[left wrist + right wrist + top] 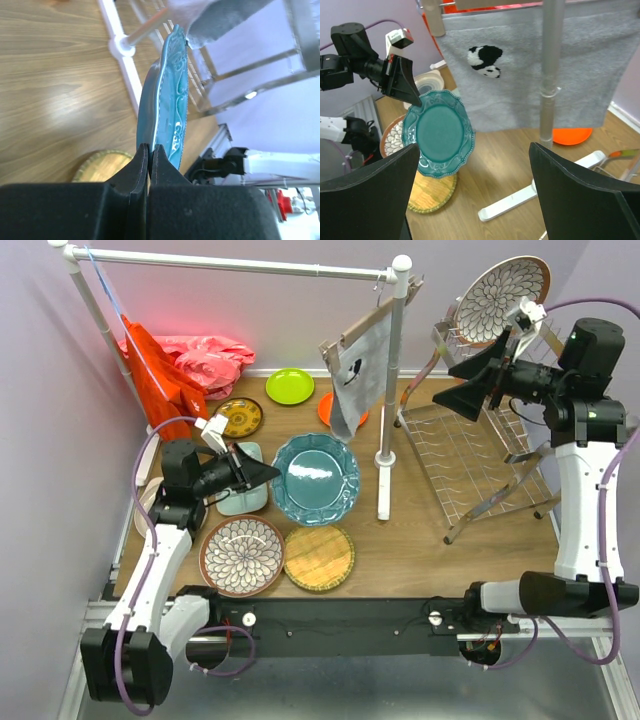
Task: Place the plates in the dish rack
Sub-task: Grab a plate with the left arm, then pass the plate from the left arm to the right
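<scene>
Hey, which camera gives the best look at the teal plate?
The right wrist view: the teal plate faces it whole, rim pinched by the left gripper. The overhead also shows its face; the left wrist sees only its edge.

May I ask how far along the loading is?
One floral plate stands in the rack. The left gripper pinches the raised teal plate; the right gripper is open. Still to load, among others: second floral plate, woven plate, lime plate, orange plate, patterned plate, mint tray.

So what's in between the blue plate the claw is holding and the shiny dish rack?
Between the teal plate and dish rack: the white rail post and a hanging grey cloth, in the top view.
</scene>
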`<state>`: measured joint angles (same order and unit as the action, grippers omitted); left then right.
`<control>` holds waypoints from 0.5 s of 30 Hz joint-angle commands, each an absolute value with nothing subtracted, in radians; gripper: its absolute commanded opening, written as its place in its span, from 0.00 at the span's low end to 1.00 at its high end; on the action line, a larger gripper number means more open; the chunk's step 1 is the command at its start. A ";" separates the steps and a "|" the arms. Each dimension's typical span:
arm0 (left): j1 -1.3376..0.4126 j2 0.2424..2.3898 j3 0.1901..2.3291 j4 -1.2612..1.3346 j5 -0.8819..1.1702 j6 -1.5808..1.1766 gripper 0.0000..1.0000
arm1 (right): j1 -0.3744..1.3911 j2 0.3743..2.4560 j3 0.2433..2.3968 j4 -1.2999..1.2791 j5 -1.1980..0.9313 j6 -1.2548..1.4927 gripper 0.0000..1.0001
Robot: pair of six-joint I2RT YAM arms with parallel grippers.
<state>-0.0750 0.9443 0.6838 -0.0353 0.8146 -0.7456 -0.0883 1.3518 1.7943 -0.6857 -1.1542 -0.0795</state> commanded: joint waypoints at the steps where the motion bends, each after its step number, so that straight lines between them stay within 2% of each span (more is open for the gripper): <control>1: -0.086 0.868 0.704 0.048 0.966 -0.848 0.00 | -0.025 1.361 1.810 -0.780 -1.126 -0.101 0.98; 5: -0.109 0.867 0.710 0.044 1.005 -0.851 0.00 | 0.086 1.365 1.813 -0.868 -1.078 -0.161 0.97; 15: -0.170 0.856 0.793 0.017 1.042 -0.865 0.00 | 0.207 1.365 1.752 -0.946 -1.051 -0.166 0.97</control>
